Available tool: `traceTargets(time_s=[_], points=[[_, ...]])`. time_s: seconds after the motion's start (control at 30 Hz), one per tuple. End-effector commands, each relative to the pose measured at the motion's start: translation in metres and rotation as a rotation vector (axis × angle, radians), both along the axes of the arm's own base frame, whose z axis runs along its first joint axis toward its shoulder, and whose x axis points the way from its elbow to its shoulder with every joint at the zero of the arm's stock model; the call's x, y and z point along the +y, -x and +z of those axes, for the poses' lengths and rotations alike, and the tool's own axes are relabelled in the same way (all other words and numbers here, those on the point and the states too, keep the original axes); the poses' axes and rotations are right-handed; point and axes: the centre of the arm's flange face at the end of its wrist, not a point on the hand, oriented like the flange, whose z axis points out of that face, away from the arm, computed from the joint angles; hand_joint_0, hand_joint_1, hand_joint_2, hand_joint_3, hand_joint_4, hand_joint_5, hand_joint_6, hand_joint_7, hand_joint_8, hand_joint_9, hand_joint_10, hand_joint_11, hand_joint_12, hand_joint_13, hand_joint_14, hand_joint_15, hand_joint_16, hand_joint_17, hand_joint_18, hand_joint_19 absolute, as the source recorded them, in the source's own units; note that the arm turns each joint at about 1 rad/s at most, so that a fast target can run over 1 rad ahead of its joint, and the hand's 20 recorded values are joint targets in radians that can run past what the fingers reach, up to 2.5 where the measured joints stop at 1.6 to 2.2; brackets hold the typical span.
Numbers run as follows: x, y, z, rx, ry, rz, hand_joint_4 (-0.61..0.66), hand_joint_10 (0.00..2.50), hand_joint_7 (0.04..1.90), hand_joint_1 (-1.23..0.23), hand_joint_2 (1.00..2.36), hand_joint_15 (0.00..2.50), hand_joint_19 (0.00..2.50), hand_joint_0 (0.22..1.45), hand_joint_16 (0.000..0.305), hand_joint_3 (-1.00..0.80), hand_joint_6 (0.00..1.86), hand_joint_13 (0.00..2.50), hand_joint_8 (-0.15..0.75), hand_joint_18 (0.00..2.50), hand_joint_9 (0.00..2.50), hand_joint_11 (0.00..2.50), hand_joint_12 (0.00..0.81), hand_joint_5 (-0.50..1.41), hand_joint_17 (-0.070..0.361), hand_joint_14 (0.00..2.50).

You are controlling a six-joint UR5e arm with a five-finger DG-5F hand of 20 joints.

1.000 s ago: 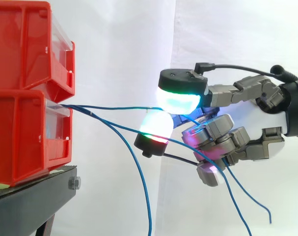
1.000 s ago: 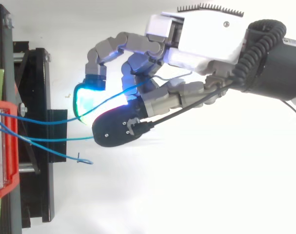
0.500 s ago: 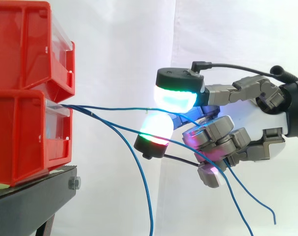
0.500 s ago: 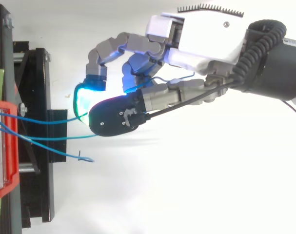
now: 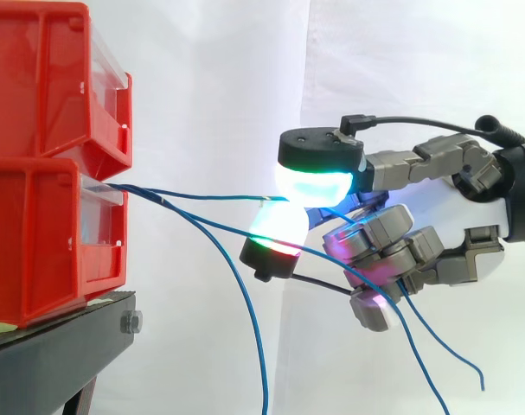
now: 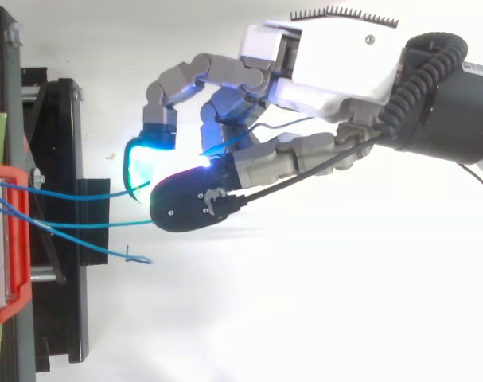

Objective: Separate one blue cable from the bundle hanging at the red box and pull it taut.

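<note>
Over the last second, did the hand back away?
No. Against the red bins the hand kept its distance; its top pad dipped slightly toward the blue cable.

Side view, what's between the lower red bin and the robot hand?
In the side view, only blue cables cross that gap: one runs almost level from the lower red bin to the hand, others sag below.

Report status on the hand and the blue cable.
Hand shut, fingers pinching one blue cable. Cable near straight from the red bin. Two loose cables sag below, one across the hand.
</note>
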Motion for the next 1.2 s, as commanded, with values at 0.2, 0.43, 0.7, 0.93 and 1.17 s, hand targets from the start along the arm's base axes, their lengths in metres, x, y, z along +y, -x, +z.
traceTargets(time_s=[0.2, 0.43, 0.7, 0.93, 1.17], points=[[-0.0001, 0.0006, -0.0005, 0.002, -0.021, -0.002, 0.19, 1.20, 0.96, -0.61, 1.00, 1.47, 0.98, 0.60, 0.048, -0.47, 0.82, 1.01, 0.311, 1.04, 0.78, 1.38, 0.362, -0.20, 0.107, 1.44], [-0.0020, 0.0008, -0.0017, 0.001, -0.044, -0.005, 0.15, 1.08, 0.97, -0.37, 1.00, 1.49, 1.00, 0.63, 0.047, -0.49, 0.82, 1.04, 0.307, 1.04, 0.87, 1.46, 0.356, -0.17, 0.106, 1.44], [-0.0023, 0.0006, -0.0002, -0.006, -0.044, -0.008, 0.17, 1.05, 1.01, -0.57, 1.02, 1.48, 0.99, 0.62, 0.048, -0.29, 0.80, 1.03, 0.304, 1.04, 0.83, 1.47, 0.363, -0.17, 0.108, 1.44], [-0.0023, 0.0007, -0.0016, -0.001, -0.044, -0.008, 0.18, 1.11, 0.99, -0.68, 1.02, 1.47, 0.98, 0.63, 0.048, -0.28, 0.83, 1.02, 0.306, 1.04, 0.81, 1.43, 0.354, -0.19, 0.109, 1.43], [-0.0001, 0.0008, -0.0006, -0.001, -0.045, -0.005, 0.18, 1.13, 0.97, -0.57, 1.00, 1.45, 0.99, 0.59, 0.049, -0.47, 0.84, 1.02, 0.313, 1.04, 0.81, 1.42, 0.365, -0.19, 0.110, 1.46]])
